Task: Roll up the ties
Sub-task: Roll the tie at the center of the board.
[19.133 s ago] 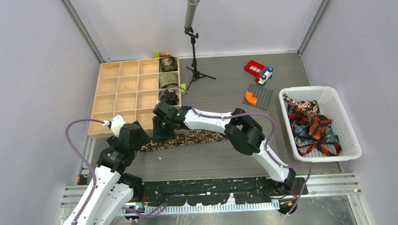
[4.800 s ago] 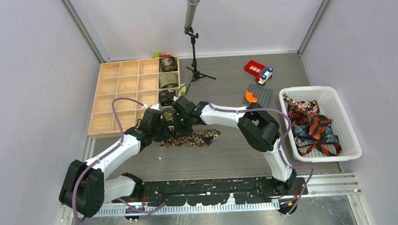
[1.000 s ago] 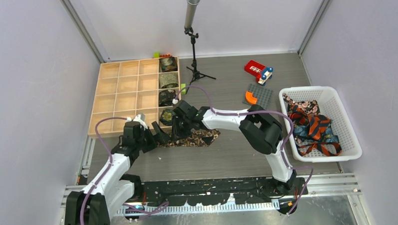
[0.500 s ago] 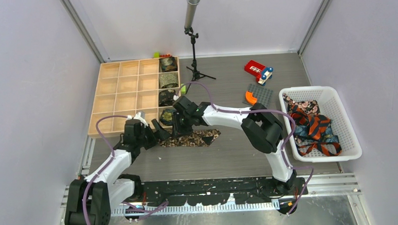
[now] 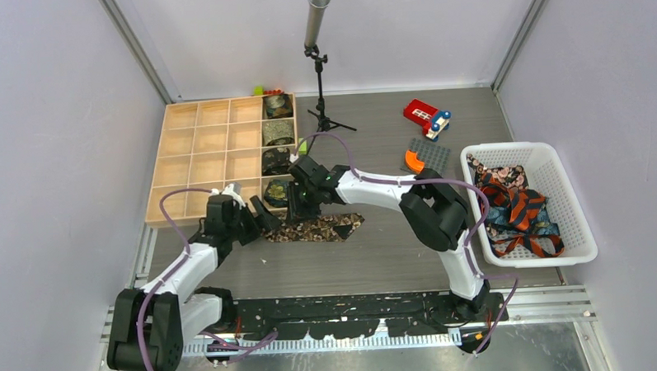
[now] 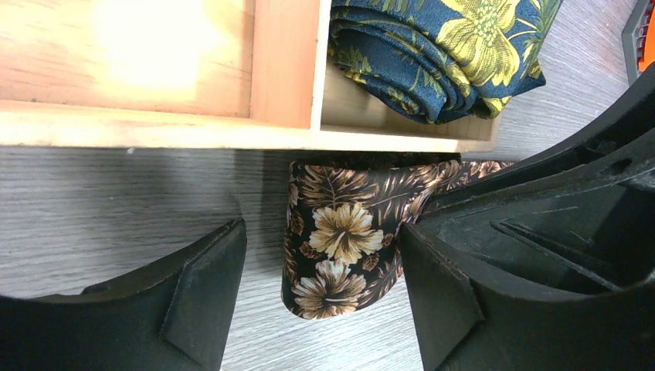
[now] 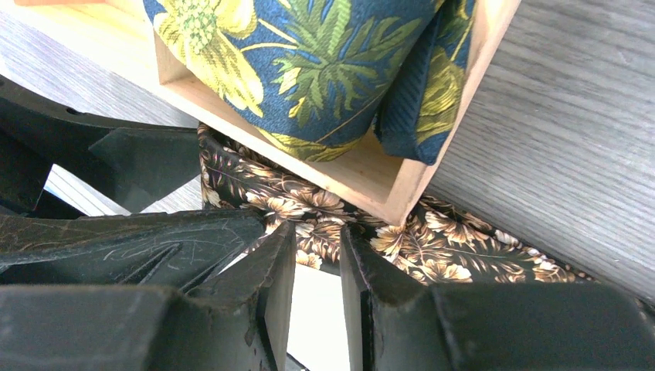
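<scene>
Brown floral tie (image 6: 332, 247) lies part-rolled on the table (image 6: 93, 201) against the wooden tray's (image 6: 154, 127) near edge, between spread left fingers (image 6: 197, 297), right fingers (image 7: 266, 267) barely apart; best close squarely, keeping the coil tight.

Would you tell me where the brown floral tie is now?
In the top view the brown floral tie lies left of centre, at the near right corner of the wooden tray, in front of the rolled blue tie.
</scene>
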Tool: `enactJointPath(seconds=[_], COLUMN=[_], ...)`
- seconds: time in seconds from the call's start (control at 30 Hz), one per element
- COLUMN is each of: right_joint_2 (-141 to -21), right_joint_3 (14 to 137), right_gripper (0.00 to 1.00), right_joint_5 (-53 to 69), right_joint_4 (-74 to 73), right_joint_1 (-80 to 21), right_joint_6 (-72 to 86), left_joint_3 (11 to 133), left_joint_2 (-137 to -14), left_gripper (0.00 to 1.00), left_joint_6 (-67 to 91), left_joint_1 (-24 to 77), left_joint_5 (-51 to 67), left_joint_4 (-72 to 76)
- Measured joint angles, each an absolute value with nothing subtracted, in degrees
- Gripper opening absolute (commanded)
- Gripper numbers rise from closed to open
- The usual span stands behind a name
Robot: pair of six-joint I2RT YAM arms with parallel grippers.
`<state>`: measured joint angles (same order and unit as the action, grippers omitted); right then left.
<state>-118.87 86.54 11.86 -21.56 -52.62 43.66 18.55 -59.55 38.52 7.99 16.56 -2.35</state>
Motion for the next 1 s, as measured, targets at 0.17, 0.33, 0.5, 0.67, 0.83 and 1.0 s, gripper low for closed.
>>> enactJointPath(seconds=[0.17, 0.33, 0.5, 0.67, 0.83, 1.0], right_joint_2=[-118.87, -118.87, -118.87, -118.78, -118.61, -118.61], right_joint_3=[86.37, 85.54, 83.66, 82.19, 81.54, 81.52], right_gripper=[0.33, 0.32, 0.3, 0.29, 0.29, 0.28], right_joint_5=[11.86, 11.81, 11.88, 12.34, 12.82, 13.04], right_joint_4=[-21.52, -21.43, -20.25, -18.04, -16.88, -16.71], right_joint_1=[-51.72, -51.13, -50.87, -50.83, -50.83, -50.83], right_joint_6=[43.62, 43.42, 43.48, 43.9, 44.38, 44.91], left_joint_3=[19.33, 19.73, 19.86, 19.88, 19.88, 19.86], left_joint_2=[-61.49, -63.75, -65.06, -66.46, -68.77, -71.02], left_gripper=[0.72, 0.69, 0.68, 0.65, 0.58, 0.47], left_joint_6=[38.52, 38.59, 38.63, 39.0, 40.25, 41.54], left_joint_1=[7.94, 7.9, 7.88, 7.86, 7.86, 7.81], left_joint_5=[17.28, 18.57, 19.53, 20.67, 22.15, 23.33], left_joint_4=[-1.48, 0.56, 1.98, 3.88, 6.66, 8.99])
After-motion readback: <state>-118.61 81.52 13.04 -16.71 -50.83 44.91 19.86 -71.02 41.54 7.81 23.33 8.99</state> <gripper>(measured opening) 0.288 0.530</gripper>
